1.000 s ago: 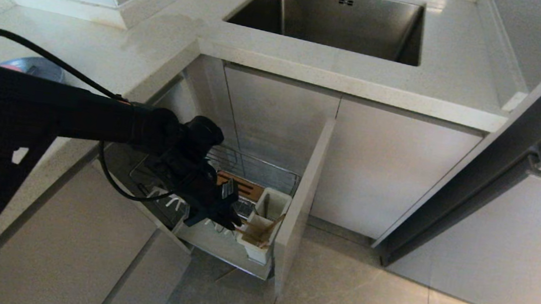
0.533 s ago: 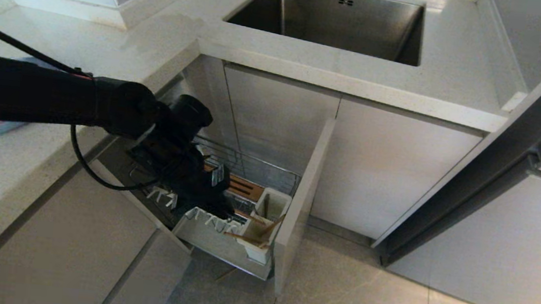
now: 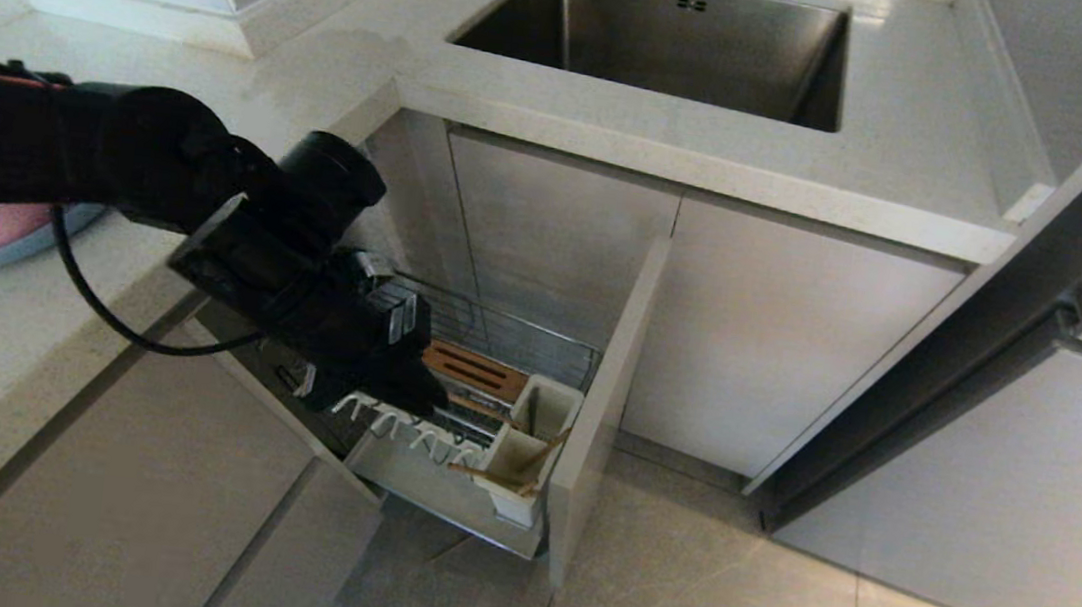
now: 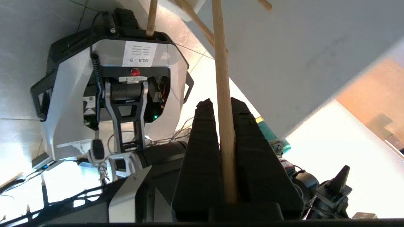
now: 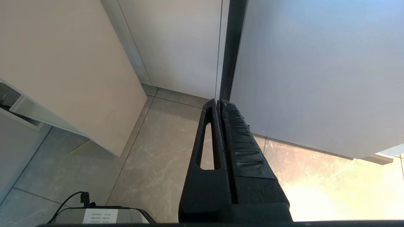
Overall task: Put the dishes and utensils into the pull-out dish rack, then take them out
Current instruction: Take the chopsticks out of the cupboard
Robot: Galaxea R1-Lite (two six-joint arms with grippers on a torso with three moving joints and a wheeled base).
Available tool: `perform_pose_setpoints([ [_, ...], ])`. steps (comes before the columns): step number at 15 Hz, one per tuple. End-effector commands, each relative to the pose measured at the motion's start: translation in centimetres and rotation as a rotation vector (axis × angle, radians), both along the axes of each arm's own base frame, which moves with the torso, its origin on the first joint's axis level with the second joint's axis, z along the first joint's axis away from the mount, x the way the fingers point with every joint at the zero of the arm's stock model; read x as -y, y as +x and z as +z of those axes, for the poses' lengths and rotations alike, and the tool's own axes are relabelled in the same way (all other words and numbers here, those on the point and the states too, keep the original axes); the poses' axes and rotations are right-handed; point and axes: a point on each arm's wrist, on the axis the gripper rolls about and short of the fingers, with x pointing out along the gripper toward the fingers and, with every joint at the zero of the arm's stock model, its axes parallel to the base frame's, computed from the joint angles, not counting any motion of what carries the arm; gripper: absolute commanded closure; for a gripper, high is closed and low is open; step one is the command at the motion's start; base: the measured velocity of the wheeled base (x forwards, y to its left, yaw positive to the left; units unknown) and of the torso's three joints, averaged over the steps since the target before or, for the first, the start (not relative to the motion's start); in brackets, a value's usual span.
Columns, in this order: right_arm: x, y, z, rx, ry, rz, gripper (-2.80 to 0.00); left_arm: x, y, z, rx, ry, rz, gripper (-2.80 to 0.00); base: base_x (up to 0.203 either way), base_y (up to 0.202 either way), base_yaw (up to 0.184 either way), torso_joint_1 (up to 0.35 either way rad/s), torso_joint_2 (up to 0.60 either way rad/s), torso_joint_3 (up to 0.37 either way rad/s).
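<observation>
While you look down from the head view, the pull-out dish rack (image 3: 490, 409) stands drawn out under the counter (image 3: 220, 109). Your left gripper (image 3: 426, 394) hangs over its white prongs (image 3: 407, 430), jaws pressed on one chopstick (image 4: 223, 94). The other chopsticks (image 3: 524, 463) lean in the utensil cup (image 3: 526, 443). Your right gripper (image 5: 219, 102), jaws together, points roughly level.

Dim head view; wrist views glare-blown, floor overexposed.

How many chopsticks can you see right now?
4. One chopstick is clamped in the left end effector. A second, third and fourth show only partly, near the cup. Others may be hidden.
</observation>
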Motion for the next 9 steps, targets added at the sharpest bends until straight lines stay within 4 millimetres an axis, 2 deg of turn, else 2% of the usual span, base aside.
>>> perform_pose_setpoints([
  [1, 0.0, 0.1, -0.2, -0.008, 0.000, 0.001, 0.00, -0.4, -1.2, 1.3, 0.026, -0.008, 0.005, 0.00, 0.000, 0.000, 0.000, 0.000, 0.00, 0.000],
  [5, 0.0, 0.1, -0.2, -0.007, 0.000, 0.001, 0.00, -1.3, -4.0, 3.9, 0.077, -0.021, 0.003, 0.00, 0.000, 0.000, 0.000, 0.000, 0.00, 0.000],
  [9, 0.0, 0.1, -0.2, -0.007, 0.000, 0.000, 0.00, -2.5, -8.1, 7.1, 0.160, -0.054, -0.011, 0.00, 0.000, 0.000, 0.000, 0.000, 0.00, 0.000],
])
